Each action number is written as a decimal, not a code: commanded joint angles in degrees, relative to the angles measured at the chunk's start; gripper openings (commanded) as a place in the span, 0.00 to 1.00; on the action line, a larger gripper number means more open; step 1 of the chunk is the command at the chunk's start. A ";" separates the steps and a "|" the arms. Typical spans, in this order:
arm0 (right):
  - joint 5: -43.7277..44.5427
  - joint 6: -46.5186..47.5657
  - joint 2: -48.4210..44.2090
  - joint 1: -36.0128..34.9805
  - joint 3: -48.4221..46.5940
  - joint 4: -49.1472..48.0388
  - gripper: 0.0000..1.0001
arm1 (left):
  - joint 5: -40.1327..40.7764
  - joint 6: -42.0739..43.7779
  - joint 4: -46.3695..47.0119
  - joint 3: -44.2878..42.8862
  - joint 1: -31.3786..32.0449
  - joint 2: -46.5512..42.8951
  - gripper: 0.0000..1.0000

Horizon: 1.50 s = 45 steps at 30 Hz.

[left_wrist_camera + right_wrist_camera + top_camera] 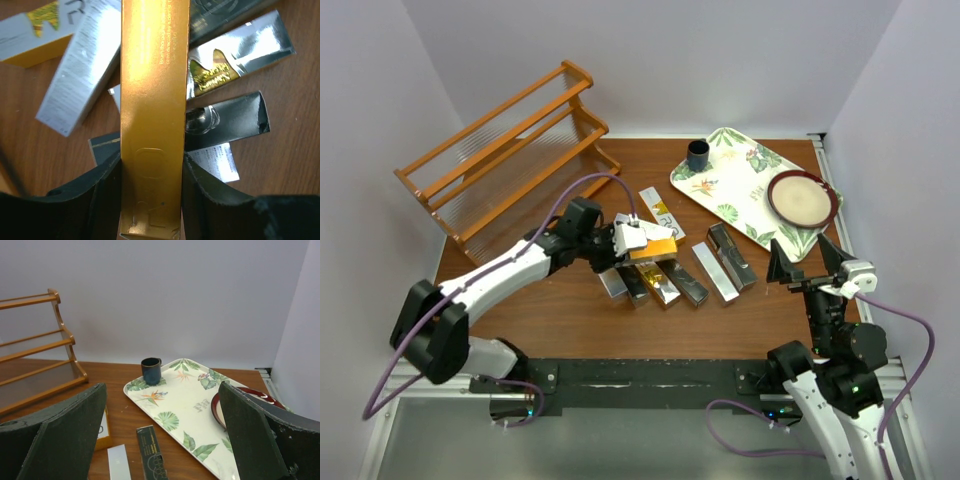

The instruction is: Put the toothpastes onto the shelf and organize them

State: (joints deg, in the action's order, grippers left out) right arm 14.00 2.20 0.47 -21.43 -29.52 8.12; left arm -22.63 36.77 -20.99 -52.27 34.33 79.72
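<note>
Gold carton (152, 100): one of the toothpastes, clamped between the left fingers (85, 200), lying over the pile near the middle of the desk (570, 320).
Left fingers: clenched on the gold carton's two long sides.
Right fingers (60, 435): spread wide, holding nothing, over the desk's right side.
Other toothpastes (692, 283): silver, black and gold cartons, loosely side by side on the desk.
Shelf (505, 150): back left, close to the cartons.
Tray (720, 185): back right, with a dark cup (698, 155) at its far corner and a plate (803, 197) on its right end.
</note>
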 commanded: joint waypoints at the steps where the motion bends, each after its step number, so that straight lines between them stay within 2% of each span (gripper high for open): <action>1: 0.94 0.27 -1.61 -0.19 0.07 -0.74 0.99 | 8.02 -15.46 11.23 1.11 0.30 -7.29 0.40; 5: 1.73 0.09 -1.70 -0.19 -0.10 -0.56 0.99 | 21.54 -28.57 13.61 2.09 0.22 -8.88 0.38; 6: 1.91 0.09 -1.70 -0.19 -0.19 -0.47 0.99 | 29.15 -31.56 13.09 1.74 0.21 -8.62 0.37; 7: 1.82 0.00 -1.70 -0.19 -0.28 -0.39 0.99 | 32.97 -38.64 12.21 0.69 0.21 -8.27 0.36; 9: 1.91 -0.09 -1.70 -0.19 -0.28 -0.38 0.99 | 41.74 -45.71 7.41 -1.33 0.30 -6.87 0.34; 13: 2.26 -0.35 -1.70 -0.19 -0.45 -0.03 0.98 | 49.34 -60.80 -1.66 -7.65 0.22 -3.00 0.33; 15: 2.61 -0.53 -1.70 -0.19 -0.54 0.14 0.99 | 52.15 -64.18 -4.75 -8.98 0.13 -0.72 0.33; 19: 2.88 -0.70 -1.70 -0.37 -0.89 0.67 0.99 | 53.13 -70.95 -5.02 -10.66 -0.66 1.83 0.32; 23: 3.23 -0.79 -1.70 -0.72 -0.89 0.67 0.99 | 52.52 -74.29 -4.58 -13.55 -2.68 6.65 0.25; 26: 3.58 -0.88 -1.70 -0.98 -1.07 1.02 0.99 | 52.86 -77.98 -6.15 -17.50 -4.70 11.39 0.24; 36: 4.54 -0.88 -1.70 -2.39 -1.51 2.16 0.99 | 59.11 -92.39 -13.54 -35.68 -8.48 28.02 0.24; 45: 5.16 -0.79 -1.70 -3.71 -1.77 2.78 0.99 | 61.48 -95.49 -18.38 -51.85 -10.77 39.80 0.29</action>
State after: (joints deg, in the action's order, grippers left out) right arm 17.63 1.89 0.47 -24.49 -29.56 10.52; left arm 33.47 -55.51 -38.06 -95.44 24.40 117.14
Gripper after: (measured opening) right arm 0.986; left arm 0.477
